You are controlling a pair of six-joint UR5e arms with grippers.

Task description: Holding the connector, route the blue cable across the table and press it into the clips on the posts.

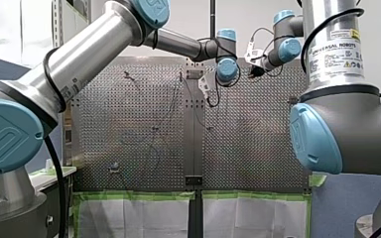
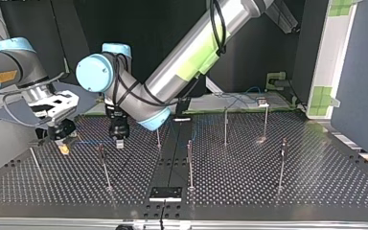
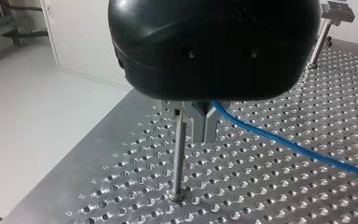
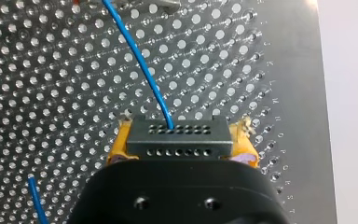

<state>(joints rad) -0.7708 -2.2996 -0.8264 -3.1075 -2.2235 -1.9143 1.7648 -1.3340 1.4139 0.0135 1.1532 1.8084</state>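
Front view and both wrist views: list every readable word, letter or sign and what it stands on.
"UNIVERSAL ROBOTS": white label on my right arm, front view; its small print is unreadable.
"K L M N O P": row letters stamped along the perforated table edge, right wrist view.
Left wrist view: table-edge letters are too blurred to read.

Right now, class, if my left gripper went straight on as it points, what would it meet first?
Probably the perforated table, close beside the foot of the post: my left gripper points down at it, though depth is unclear.
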